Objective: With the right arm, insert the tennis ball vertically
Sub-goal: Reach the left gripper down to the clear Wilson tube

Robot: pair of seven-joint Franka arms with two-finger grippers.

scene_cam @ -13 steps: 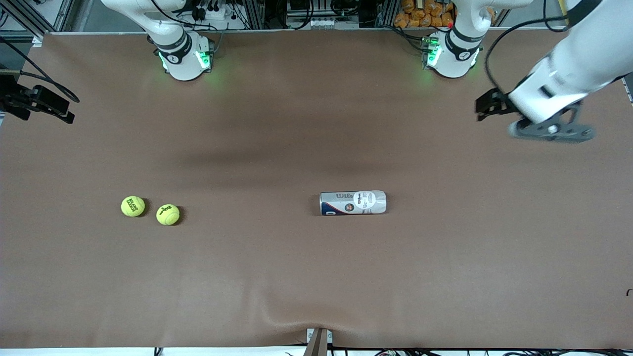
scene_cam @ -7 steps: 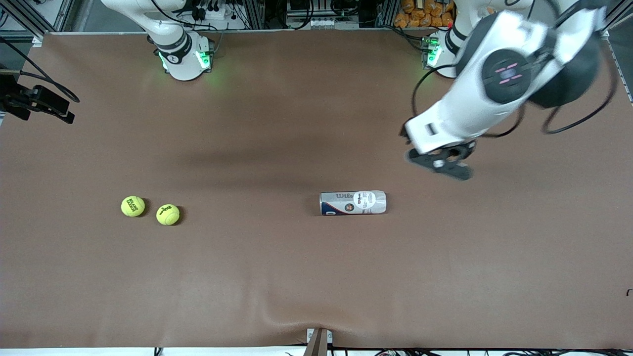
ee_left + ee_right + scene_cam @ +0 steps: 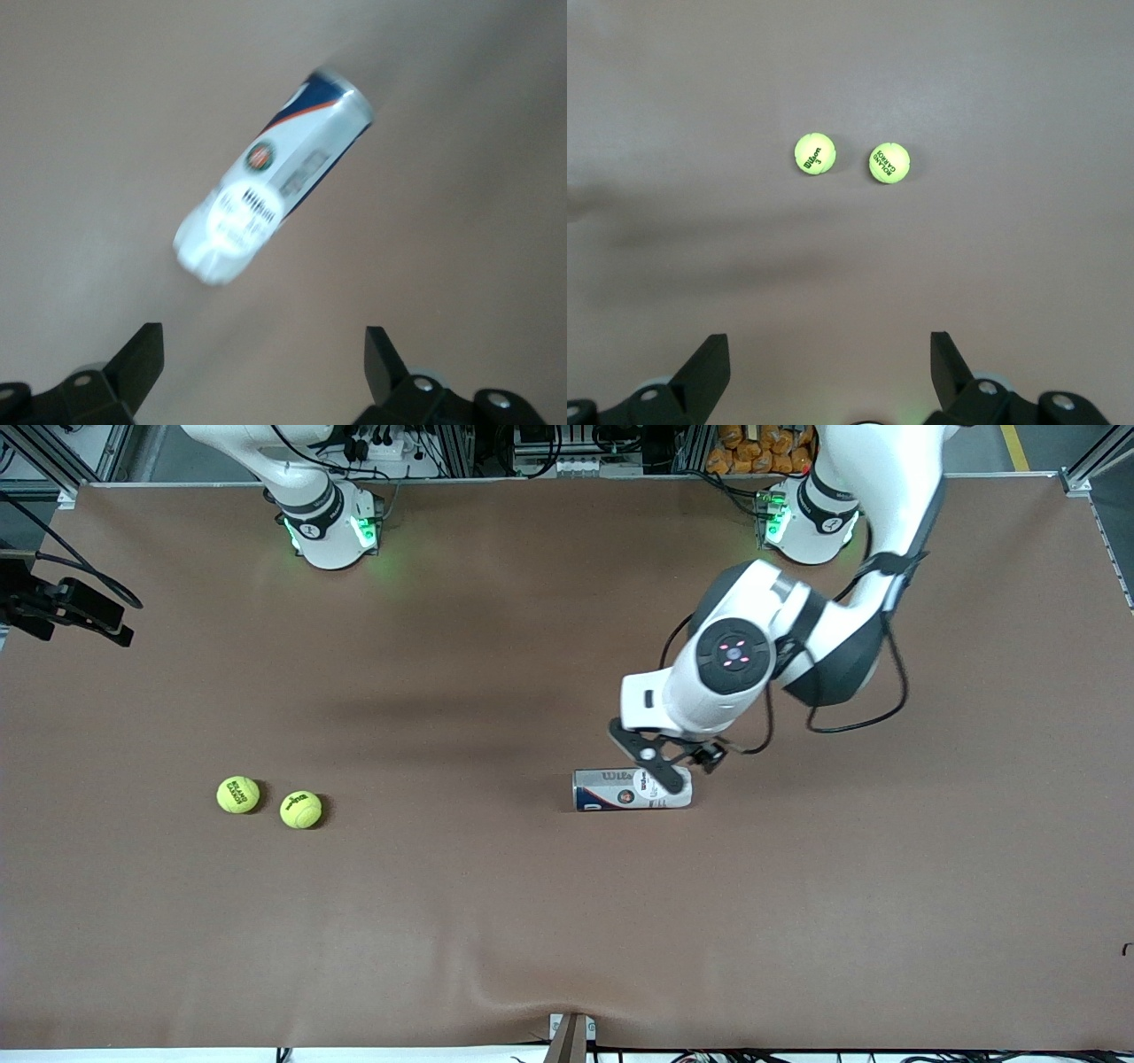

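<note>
The left gripper (image 3: pixel 262 376) hangs over the tennis ball can (image 3: pixel 632 789), jaws wide and empty. The can lies on its side mid-table (image 3: pixel 496 921). The right gripper (image 3: pixel 829 376), also spread wide and empty, is over two tennis balls (image 3: pixel 238 794) (image 3: pixel 301 810) lying beside each other near the right arm's end.

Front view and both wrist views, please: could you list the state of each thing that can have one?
tennis ball can: lying on its side on the table, not held.
Wilson ball: resting on the table, untouched.
Roland Garros ball: resting beside it, toward the right arm's end.
left hand: open, over the can, empty.
right hand: open, empty, up over the table; the arm waits.
</note>
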